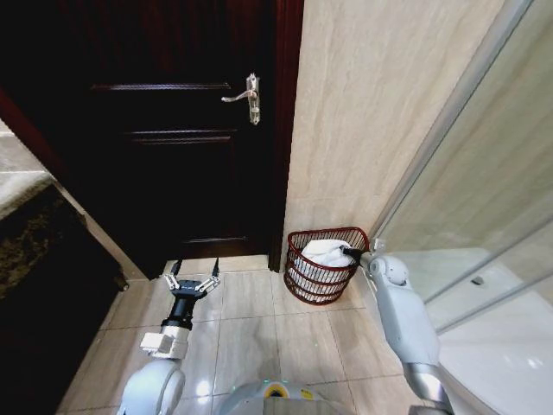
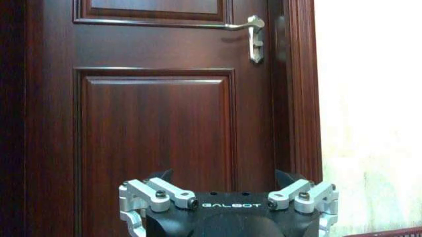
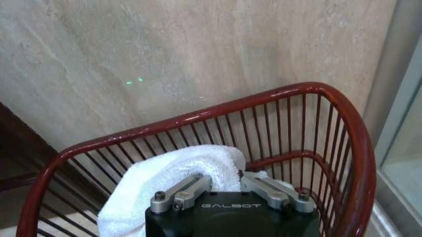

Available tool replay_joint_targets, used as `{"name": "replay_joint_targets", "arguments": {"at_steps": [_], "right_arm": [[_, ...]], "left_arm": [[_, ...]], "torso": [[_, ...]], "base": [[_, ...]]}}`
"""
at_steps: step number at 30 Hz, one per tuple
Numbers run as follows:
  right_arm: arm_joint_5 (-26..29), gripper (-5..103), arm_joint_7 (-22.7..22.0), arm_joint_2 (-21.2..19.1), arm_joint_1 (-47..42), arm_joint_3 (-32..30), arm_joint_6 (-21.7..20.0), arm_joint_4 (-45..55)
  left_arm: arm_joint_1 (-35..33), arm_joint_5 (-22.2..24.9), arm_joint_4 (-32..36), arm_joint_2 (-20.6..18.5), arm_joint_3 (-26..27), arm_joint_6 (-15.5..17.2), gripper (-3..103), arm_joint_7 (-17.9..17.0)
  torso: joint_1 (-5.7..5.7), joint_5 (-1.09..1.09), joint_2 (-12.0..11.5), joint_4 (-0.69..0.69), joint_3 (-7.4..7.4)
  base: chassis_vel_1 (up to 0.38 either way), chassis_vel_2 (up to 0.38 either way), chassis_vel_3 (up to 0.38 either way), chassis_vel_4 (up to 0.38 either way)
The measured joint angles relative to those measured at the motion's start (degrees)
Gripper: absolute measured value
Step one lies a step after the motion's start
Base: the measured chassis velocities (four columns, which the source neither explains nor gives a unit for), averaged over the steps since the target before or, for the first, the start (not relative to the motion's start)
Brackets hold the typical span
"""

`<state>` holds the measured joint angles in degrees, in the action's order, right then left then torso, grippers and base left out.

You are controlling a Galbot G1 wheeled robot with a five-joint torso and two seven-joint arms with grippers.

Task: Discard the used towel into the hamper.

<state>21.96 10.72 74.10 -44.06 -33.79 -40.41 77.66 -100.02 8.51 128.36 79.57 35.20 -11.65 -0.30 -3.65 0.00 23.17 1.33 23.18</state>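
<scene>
I am holding the right gripper (image 1: 352, 254) over the hamper (image 1: 302, 278), which is standing on the floor tiles in the lower centre-right of the head frame, tucked into the corner where the beige wall (image 1: 371, 112) meets the dark door (image 1: 173, 130). The white towel (image 1: 325, 251) is lying inside the hamper, bunched up and rising just past the rim. In the right wrist view the fingers (image 3: 191, 190) are reaching down into the towel (image 3: 171, 180), and they are pinching the cloth. I am judging the towel to be light, soft and limp, so any raised fold near the top is a place to hold it, and it should slump wherever it is let go. I am keeping the left gripper (image 1: 192, 284) parked low in the lower left, facing the door, its fingers spread wide.
</scene>
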Motion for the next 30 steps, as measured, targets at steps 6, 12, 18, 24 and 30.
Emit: {"name": "replay_joint_targets", "arguments": {"at_steps": [6, 12, 18, 24, 30], "right_arm": [[1.67, 23, -1.1, -0.82, -0.77, -0.76, 0.03, 2.12], [1.95, 50, -2.87, -2.58, -3.44, -0.82, 7.62, 6.62], [2.72, 71, -2.85, -2.74, -6.26, -1.33, 14.02, 12.19], [3.41, 93, -4.13, -2.79, -7.6, -1.65, 15.36, 18.05], [2.57, 100, -5.52, -3.36, -5.89, -1.02, 15.9, 18.75]], "left_arm": [[0.16, 0.02, -0.13, 0.03, -0.32, 0.0, 100, -0.01], [0.62, 0.01, -0.55, 0.41, -1.72, -0.47, 100, -0.57], [0.65, 0.07, -0.54, 0.59, -2.52, -0.47, 100, -0.88], [1.25, 0.78, -0.65, 0.46, -2.26, -0.24, 100, -1.46], [1.42, 1.09, -0.84, 0.56, -1.71, -0.23, 100, -1.48]], "torso": [[0.18, 0.0, -0.42, 0.0, -0.25], [0.26, 0.01, -0.69, 0.02, -0.44], [0.26, 0.01, -0.69, 0.01, -0.46], [0.23, -0.01, -0.65, 0.01, -0.43], [0.21, -0.02, -0.59, 0.0, -0.39]], "base": [[0.0, 0.0, 0.0, 0.0], [0.0, 0.0, 0.0, 0.0], [0.0, 0.0, 0.0, 0.0], [0.0, 0.0, 0.0, 0.0], [0.0, 0.0, 0.0, 0.0]]}}
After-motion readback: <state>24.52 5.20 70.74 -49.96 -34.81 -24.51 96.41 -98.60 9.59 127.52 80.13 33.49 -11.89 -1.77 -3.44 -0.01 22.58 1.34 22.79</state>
